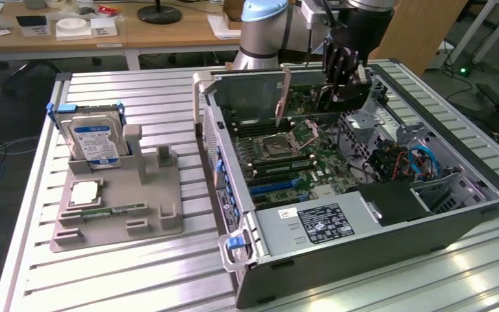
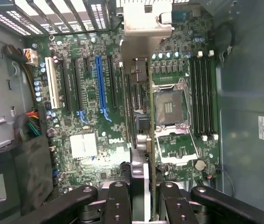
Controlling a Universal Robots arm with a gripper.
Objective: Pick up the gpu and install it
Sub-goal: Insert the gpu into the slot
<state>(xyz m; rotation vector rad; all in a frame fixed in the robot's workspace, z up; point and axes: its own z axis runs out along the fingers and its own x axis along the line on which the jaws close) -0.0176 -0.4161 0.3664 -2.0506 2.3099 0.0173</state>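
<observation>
Black robot fingers [image 2: 117,205] are clamped on the gpu [image 2: 141,42], a thin dark circuit card with a silvery metal end bracket, seen edge-on. The card stands on edge inside the open dark-grey computer case [image 1: 457,218] on the ribbed metal counter [image 1: 145,273]. It hangs over the green motherboard [image 2: 89,144], between its blue slot [image 2: 101,84] and square processor socket [image 2: 169,107]. Pickup looks done. The card is not yet seated, and it is not released.

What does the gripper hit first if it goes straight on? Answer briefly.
Most likely the motherboard: the gripper points down at it, shut on the gpu, so the card's lower edge would touch first. Depth is unclear.
</observation>
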